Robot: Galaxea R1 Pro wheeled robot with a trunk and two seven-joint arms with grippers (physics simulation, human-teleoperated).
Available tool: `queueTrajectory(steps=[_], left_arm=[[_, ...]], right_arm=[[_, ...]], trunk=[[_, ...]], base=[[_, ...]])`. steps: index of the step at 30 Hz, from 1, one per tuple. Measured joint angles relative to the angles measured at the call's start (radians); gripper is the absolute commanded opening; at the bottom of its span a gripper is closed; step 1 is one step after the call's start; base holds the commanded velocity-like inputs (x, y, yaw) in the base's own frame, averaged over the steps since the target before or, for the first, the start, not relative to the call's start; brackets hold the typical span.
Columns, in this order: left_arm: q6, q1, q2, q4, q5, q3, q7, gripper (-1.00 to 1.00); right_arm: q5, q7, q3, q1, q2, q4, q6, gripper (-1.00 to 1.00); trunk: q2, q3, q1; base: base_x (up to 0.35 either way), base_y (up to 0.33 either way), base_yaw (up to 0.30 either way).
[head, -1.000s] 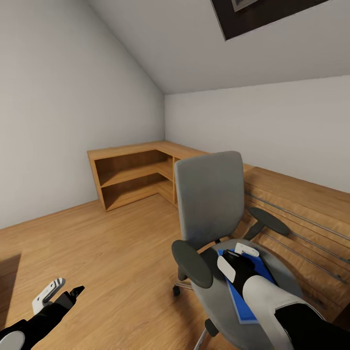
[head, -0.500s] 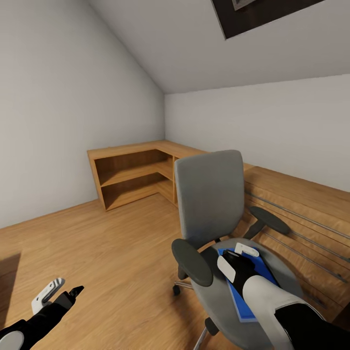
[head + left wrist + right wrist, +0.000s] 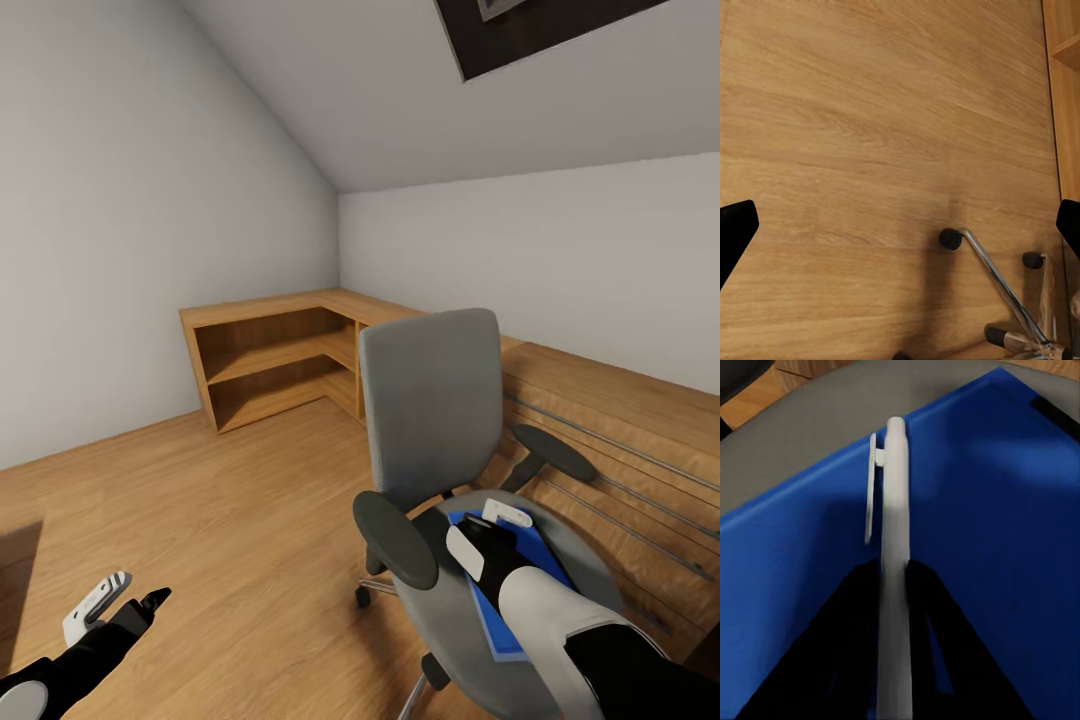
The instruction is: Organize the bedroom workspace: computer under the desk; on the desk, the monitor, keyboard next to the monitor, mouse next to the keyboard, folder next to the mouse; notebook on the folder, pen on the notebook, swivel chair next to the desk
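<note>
A grey swivel chair [image 3: 440,420] stands on the light wood floor [image 3: 200,500] of an attic bedroom, beside a long wooden dresser [image 3: 620,430] and corner shelving [image 3: 270,360]. On the chair's seat, toward its dresser-side edge, a bright blue folder [image 3: 500,610] lies flat. The right gripper [image 3: 487,532] is down over the folder's far end. In the right wrist view its two dark fingers [image 3: 855,660] are closed tight on a slim white pen [image 3: 894,577], whose clip points away along the folder's [image 3: 1012,532] cover.

The pen looks light, rigid and smooth, so it could twist or slide in a narrow pinch; the grip sits along its barrel, below the clip, which seems a sound place. The folder looks thin, stiff and lying flush against soft upholstery, so taking it likely means catching an edge that overhangs or lifts from the cushion.

The left gripper [image 3: 120,602] hangs low over bare floor, fingers spread wide, near the chair's chrome base [image 3: 1012,300].
</note>
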Motion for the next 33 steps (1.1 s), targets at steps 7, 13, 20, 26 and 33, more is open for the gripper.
queueTrajectory(steps=[7,13,20,26,33], left_arm=[[0.001,0.0,0.0,0.0,0.0,0.0,0.0,1.0],[0.002,0.0,0.0,0.0,0.0,0.0,0.0,1.0],[0.001,0.0,0.0,0.0,0.0,-0.001,0.0,1.0],[0.002,0.0,0.0,0.0,-0.001,-0.002,0.0,1.0],[-0.001,0.0,0.0,0.0,-0.001,0.0,0.003,1.0]], right_arm=[[-0.002,0.0,-0.002,0.0,0.0,-0.003,0.0,-1.0],[-0.003,-0.001,-0.002,0.0,0.0,-0.004,0.0,-1.0],[-0.002,-0.003,-0.001,0.0,0.0,-0.005,-0.002,-1.0],[-0.002,-0.003,-0.001,0.0,0.0,-0.006,-0.003,-1.0],[-0.002,-0.003,-0.003,0.0,0.0,-0.007,-0.002,-1.0]], trunk=[[0.0,0.0,0.0],[0.0,0.0,0.0],[0.007,0.003,-0.004],[0.049,0.022,-0.027],[0.098,0.044,-0.053]], base=[[0.0,0.0,0.0],[0.0,0.0,0.0],[0.0,0.0,0.0],[0.0,0.0,0.0],[-0.142,0.0,0.0]])
